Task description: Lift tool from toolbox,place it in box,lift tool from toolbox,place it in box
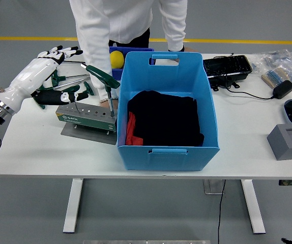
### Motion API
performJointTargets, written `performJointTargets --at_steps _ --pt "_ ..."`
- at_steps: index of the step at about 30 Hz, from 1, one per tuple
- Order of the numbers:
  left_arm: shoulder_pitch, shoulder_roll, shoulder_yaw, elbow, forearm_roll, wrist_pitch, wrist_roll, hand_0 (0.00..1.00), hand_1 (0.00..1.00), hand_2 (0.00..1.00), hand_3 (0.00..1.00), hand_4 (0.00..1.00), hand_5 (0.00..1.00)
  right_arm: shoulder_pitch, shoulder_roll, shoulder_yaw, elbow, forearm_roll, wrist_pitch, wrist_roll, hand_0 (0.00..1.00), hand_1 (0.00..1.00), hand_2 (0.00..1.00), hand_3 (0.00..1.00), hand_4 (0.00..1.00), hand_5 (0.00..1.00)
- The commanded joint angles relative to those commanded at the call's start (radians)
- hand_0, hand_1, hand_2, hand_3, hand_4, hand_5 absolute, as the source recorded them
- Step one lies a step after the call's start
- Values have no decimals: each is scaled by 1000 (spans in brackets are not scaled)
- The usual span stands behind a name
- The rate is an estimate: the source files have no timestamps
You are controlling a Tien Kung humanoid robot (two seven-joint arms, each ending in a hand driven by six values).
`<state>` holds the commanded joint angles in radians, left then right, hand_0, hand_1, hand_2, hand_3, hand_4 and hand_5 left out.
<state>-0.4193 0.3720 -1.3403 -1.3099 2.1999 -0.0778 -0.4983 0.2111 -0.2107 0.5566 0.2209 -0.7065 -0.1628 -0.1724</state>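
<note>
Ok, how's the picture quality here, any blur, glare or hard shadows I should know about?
Head view: lighting is even and soft, with only faint shadows under the blue box and tool holder; no strong glare on the white table. The left hand looks slightly motion-blurred; the rest is sharp.
</note>
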Motion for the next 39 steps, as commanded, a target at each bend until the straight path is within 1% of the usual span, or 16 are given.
performJointTargets --at_steps 3,6,7,8,11,12,15,17,18,23,24,29,30,36,37,39 --pt "-93 25 109 27 44 14 -17 998 998 998 992 998 570 0 -1 -4 0 10 -1 0 618 596 666 541 776 655" --pt "-174 36 203 63 58 24 -31 998 998 998 992 998 570 0 -1 -8 1 16 -2 1 618 596 666 541 776 655" --pt "-199 41 229 80 61 26 -36 998 998 998 995 998 520 1 -2 -8 1 17 -2 1 617 597 666 540 776 656" --pt "-231 46 262 101 60 29 -42 998 998 998 995 998 520 1 -2 -9 1 18 -2 1 617 597 666 540 776 656" --pt "-316 50 351 160 56 33 -60 998 998 998 995 998 520 0 -2 -7 2 19 -3 0 617 597 666 540 776 656" --pt "-342 50 377 183 53 34 -66 939 943 950 909 998 530 -1 -2 -7 2 18 -3 -1 618 597 666 540 776 656" --pt "-403 38 438 256 50 37 -81 939 943 950 909 998 530 -2 -2 -5 3 13 -2 -2 618 597 666 540 776 656" --pt "-428 31 459 301 48 37 -87 939 943 950 909 998 530 -2 -2 -2 3 7 -1 -4 618 597 666 540 776 656" --pt "-441 27 472 323 46 39 -91 852 783 787 783 998 537 -3 -1 -1 3 4 -1 -4 618 598 666 540 776 656" --pt "-489 6 522 431 35 55 -109 852 783 787 783 998 537 -6 0 3 4 1 -2 -6 618 598 666 540 776 656" --pt "-498 1 529 453 34 58 -111 795 686 681 692 998 527 -7 0 4 4 0 -2 -7 618 600 666 540 776 657" --pt "-542 -26 573 542 26 70 -120 795 686 681 692 998 527 -7 1 9 6 -11 0 -10 618 600 666 540 776 657" --pt "-554 -33 589 563 24 73 -121 699 576 552 603 998 523 -6 1 9 6 -12 0 -10 618 600 666 540 776 657" --pt "-600 -67 641 638 24 88 -121 699 576 552 603 998 523 -3 0 9 8 -15 1 -12 618 600 666 540 776 657" --pt "-608 -72 646 649 29 89 -118 610 496 471 555 998 524 -1 -1 8 8 -14 1 -12 618 600 666 540 776 657" --pt "-619 -78 656 664 37 91 -112 610 496 471 555 998 524 1 -2 5 8 -9 1 -12 618 600 666 540 776 657"
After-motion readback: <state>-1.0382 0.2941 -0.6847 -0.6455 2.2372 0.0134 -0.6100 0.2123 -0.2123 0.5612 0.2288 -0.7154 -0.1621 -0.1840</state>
